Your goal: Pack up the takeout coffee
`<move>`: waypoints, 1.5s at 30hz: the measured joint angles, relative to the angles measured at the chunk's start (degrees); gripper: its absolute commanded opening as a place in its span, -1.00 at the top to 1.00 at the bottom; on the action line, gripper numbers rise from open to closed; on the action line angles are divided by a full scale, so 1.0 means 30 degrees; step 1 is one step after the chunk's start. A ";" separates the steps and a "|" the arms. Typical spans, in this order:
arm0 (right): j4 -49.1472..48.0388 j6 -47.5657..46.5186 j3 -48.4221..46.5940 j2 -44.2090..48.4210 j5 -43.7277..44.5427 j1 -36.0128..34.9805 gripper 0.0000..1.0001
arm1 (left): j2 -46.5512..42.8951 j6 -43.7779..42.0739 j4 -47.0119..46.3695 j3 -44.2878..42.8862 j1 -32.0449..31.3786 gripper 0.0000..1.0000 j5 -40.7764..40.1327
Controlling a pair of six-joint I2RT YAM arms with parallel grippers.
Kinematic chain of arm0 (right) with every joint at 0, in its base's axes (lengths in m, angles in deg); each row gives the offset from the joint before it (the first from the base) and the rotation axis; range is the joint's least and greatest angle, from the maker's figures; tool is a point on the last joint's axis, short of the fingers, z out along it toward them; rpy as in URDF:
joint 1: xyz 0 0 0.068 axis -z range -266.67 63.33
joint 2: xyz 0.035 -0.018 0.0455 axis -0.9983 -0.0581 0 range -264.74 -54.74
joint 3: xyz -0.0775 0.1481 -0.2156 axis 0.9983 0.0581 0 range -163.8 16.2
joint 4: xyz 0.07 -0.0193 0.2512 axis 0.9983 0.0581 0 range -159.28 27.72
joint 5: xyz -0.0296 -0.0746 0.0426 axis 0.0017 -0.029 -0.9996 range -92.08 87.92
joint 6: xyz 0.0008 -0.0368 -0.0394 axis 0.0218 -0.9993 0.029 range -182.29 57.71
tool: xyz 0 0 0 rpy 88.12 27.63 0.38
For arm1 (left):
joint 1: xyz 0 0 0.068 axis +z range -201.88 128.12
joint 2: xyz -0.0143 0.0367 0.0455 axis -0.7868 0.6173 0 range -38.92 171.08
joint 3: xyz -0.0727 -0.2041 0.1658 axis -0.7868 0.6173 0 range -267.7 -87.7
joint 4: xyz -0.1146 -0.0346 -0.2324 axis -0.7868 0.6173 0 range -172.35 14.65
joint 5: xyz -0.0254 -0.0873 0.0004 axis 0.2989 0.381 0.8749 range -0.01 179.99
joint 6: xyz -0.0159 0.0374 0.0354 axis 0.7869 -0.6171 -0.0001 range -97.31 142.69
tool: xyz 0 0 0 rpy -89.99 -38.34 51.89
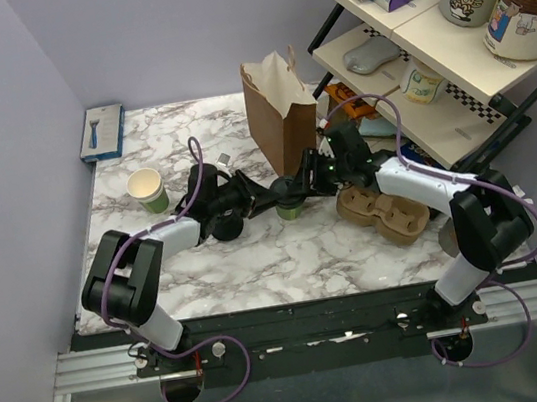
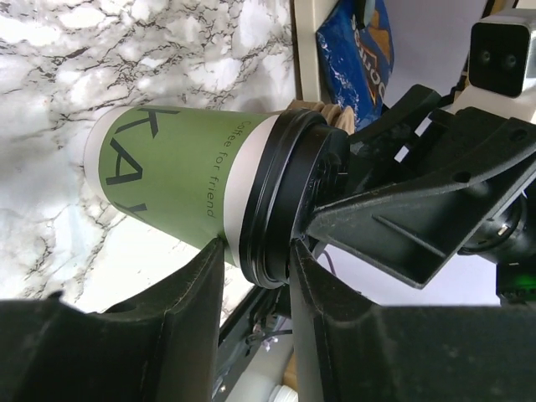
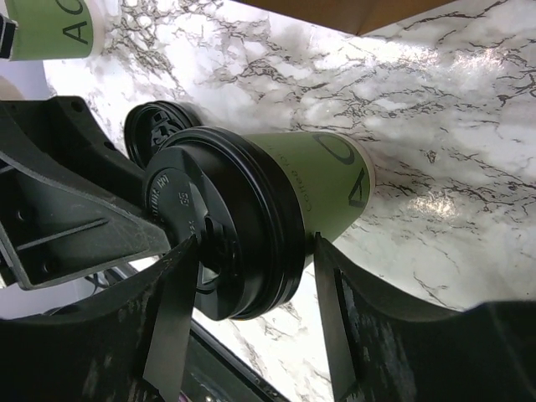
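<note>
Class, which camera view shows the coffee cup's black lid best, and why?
The right wrist view: the black lid faces the camera, top and rim visible between the fingers of the right gripper. The left wrist view shows only its rim edge-on, by the left gripper. In the top external view both grippers partly hide it.

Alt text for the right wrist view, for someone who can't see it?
A dark-green, black-lidded takeout coffee stands on the marble table between the fingers of the right hand, the left hand at its lid from the opposite side. Behind are a loose black lid and a second green cup.
</note>
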 measured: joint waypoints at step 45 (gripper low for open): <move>-0.1909 0.0423 0.0226 -0.1239 -0.3483 0.1596 0.39 | 0.0954 0.2317 -0.4699 0.1741 0.0044 1.00 -0.0291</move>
